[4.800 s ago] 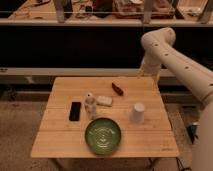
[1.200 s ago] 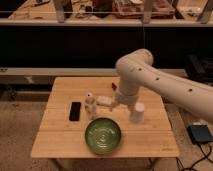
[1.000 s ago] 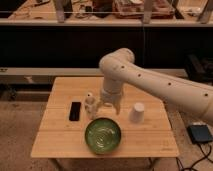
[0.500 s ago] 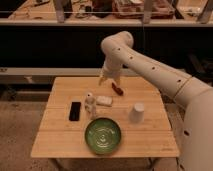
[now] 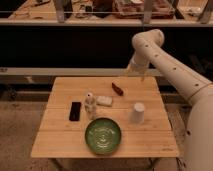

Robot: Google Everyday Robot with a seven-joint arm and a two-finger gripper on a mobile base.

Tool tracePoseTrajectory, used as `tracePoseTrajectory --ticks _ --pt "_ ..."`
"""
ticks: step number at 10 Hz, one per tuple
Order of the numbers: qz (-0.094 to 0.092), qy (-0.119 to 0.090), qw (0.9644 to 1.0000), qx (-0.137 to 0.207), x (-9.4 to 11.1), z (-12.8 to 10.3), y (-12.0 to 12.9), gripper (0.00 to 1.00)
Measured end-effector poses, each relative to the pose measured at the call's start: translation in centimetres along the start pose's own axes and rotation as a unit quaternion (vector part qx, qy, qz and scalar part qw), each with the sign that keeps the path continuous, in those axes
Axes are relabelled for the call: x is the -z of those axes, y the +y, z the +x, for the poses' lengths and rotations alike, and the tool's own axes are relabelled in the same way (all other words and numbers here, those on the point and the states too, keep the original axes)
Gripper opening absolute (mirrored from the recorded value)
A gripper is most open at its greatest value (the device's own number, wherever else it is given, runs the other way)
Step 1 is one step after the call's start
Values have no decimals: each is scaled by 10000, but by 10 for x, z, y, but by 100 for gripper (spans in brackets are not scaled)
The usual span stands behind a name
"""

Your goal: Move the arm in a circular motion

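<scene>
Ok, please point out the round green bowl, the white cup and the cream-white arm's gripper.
Round green bowl (image 5: 102, 136): camera view, centre.
White cup (image 5: 138, 113): camera view, side wall.
Gripper (image 5: 134, 73): camera view, tip, above the table's (image 5: 56, 140) far edge.

Cream arm, tool by far table edge; grn bowl, wht cup.

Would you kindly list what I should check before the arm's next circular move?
1. Gripper of the cream-white robot arm above the wooden table's back right edge, not touching it: ok.
2. Dark red oblong item nearest the gripper, untouched: ok.
3. White cup upright, apart from the arm: ok.
4. Green round bowl at front, far from the gripper: ok.
5. Anything held by the gripper: cannot tell.
</scene>
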Motion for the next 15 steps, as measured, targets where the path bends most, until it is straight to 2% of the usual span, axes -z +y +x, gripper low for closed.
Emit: tracePoseTrajectory --ticks 2,3,5,6,7,8,10,11,12,13,14,15 --pt "-300 33 9980 -562 24 -8 64 60" --pt "-449 -9 9957 -807 41 -25 92 60" --pt "-463 -148 9939 -987 61 -63 107 60" --pt "-394 -274 9942 -959 71 -89 101 60" --pt "-279 -490 9953 -782 77 -124 83 60" --pt "-227 -633 9957 -630 78 -145 70 60" --pt "-176 -924 9955 61 77 -203 26 60" --pt "-101 -1021 9942 324 75 -221 7 60" --pt "36 -1145 9912 669 72 -241 -19 60" --pt "195 -1224 9878 944 66 -252 -43 60" --pt "392 -1261 9840 1196 58 -255 -71 60" --pt "519 -1236 9820 1329 52 -250 -89 60"
